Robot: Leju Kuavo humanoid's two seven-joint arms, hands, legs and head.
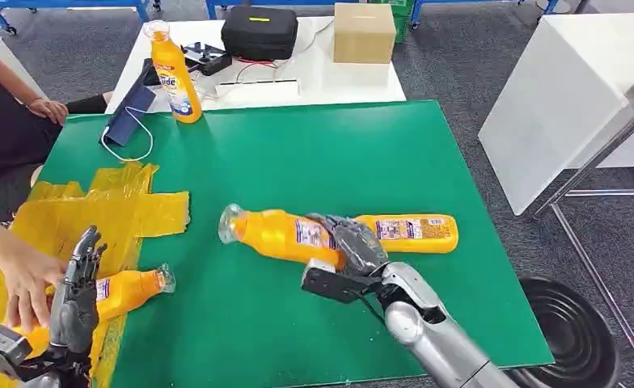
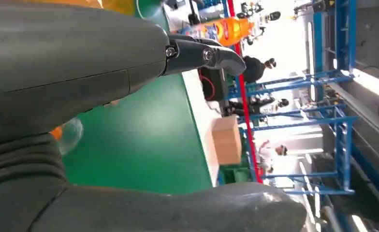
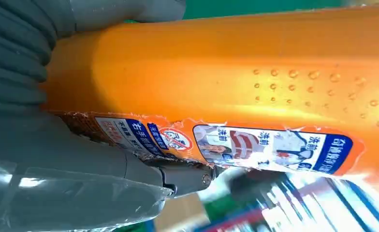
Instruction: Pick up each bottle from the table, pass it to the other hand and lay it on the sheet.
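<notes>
My right hand (image 1: 354, 246) grips an orange bottle (image 1: 277, 234) near its base, over the green table, cap end toward the left; up close its orange body (image 3: 236, 72) fills the right wrist view. Just to the right of it a second orange bottle (image 1: 411, 232) lies on the green mat. A third orange bottle (image 1: 128, 291) lies on the yellow sheet (image 1: 95, 214) at the left. My left hand (image 1: 78, 295) stands over that bottle with fingers straight and apart, holding nothing; its fingers (image 2: 197, 53) reach out over the mat. A fourth bottle (image 1: 175, 77) stands upright at the far left edge.
A person's hand (image 1: 24, 279) rests on the sheet beside my left hand, and another person sits at the far left (image 1: 6, 113). A blue pouch with a white cord (image 1: 128, 121) lies on the mat. A white table behind carries a black case (image 1: 259, 32) and a cardboard box (image 1: 364, 32).
</notes>
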